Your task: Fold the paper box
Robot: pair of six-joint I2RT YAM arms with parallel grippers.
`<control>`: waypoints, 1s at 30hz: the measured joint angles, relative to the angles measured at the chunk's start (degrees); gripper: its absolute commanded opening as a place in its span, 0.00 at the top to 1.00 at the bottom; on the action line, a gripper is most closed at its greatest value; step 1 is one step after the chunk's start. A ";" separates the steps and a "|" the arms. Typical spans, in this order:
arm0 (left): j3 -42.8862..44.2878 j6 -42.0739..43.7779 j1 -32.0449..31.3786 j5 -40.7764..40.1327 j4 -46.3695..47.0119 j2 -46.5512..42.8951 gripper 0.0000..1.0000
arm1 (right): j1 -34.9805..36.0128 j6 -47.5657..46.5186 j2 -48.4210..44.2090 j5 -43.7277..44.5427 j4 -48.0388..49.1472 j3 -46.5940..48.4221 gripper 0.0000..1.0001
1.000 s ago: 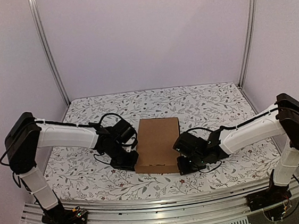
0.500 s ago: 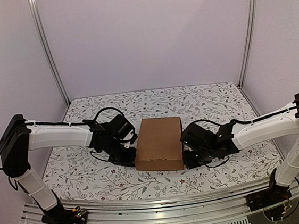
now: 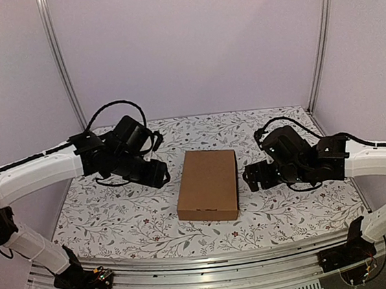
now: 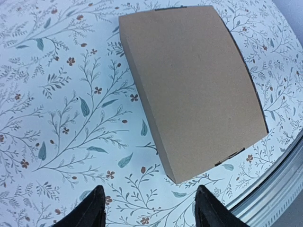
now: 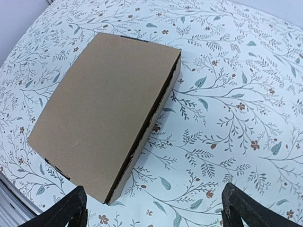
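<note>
Paper box [image 3: 206, 185] lies closed on the floral desk [image 3: 281, 128]. Left claw [image 4: 151, 210] and right claw [image 5: 156, 210] gape empty beside it; any retreat should avoid nudging the lid.

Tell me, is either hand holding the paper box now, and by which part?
Nothing is held. The left hand and the right hand are both open, off the paper box, which lies closed between them.

Left claw [image 3: 156, 174], right claw [image 3: 250, 178]: spread, seemingly empty
</note>
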 measured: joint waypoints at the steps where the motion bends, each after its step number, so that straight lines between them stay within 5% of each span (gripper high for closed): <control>1: 0.70 0.83 0.04 -0.79 -0.55 -1.09 0.28 | -0.02 -0.87 -0.83 0.85 -0.61 0.46 0.01; 6: 6.43 4.33 0.28 -5.03 -3.69 -6.75 0.01 | -0.15 -5.31 -5.42 4.94 -3.23 3.26 0.01; 12: 9.73 8.94 0.55 -7.80 -4.79 -11.63 0.00 | -0.22 -6.36 -12.28 10.71 -6.51 3.63 0.01; 22: -2.08 17.22 0.59 -8.44 2.25 -22.56 0.01 | -0.24 -3.58 -26.62 22.53 -11.98 2.21 0.01; 30: -5.73 20.76 0.61 -9.57 6.60 -22.77 0.01 | -0.24 -4.31 -29.75 26.03 -13.99 1.44 0.01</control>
